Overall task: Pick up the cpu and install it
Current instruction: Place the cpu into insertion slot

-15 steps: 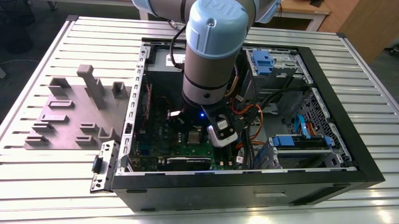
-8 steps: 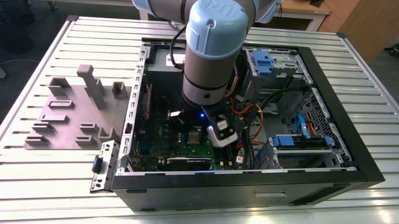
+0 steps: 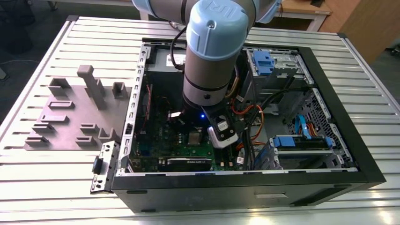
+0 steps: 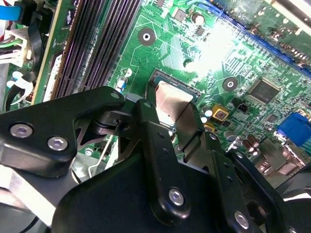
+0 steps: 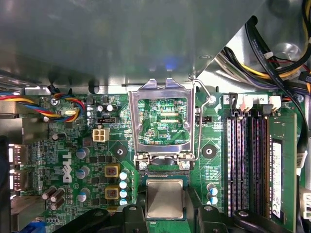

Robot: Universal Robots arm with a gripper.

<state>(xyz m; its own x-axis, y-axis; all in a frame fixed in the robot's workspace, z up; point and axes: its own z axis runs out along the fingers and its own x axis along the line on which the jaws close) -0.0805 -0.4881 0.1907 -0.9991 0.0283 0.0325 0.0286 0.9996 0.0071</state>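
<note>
The cpu (image 5: 165, 196), a small square chip with a silver-grey top, lies within the socket on the green motherboard (image 5: 209, 170), just below the raised metal socket frame (image 5: 163, 121). My gripper (image 5: 165, 209) is down over it, one black finger (image 5: 133, 213) on each side and close against the chip's edges. In the second wrist view the cpu (image 4: 171, 97) shows between the same fingers (image 4: 148, 121). In the exterior view the arm reaches down into the open computer case, and the cpu (image 3: 196, 137) is a small grey square under the wrist.
Memory slots (image 5: 248, 160) run beside the socket, with bundled cables (image 5: 272, 63) past them. A grey fixture plate with blocks (image 3: 69, 117) lies on the table at the exterior view's left. The black case wall (image 3: 250, 187) and blue drive bays (image 3: 300, 143) hem the arm in.
</note>
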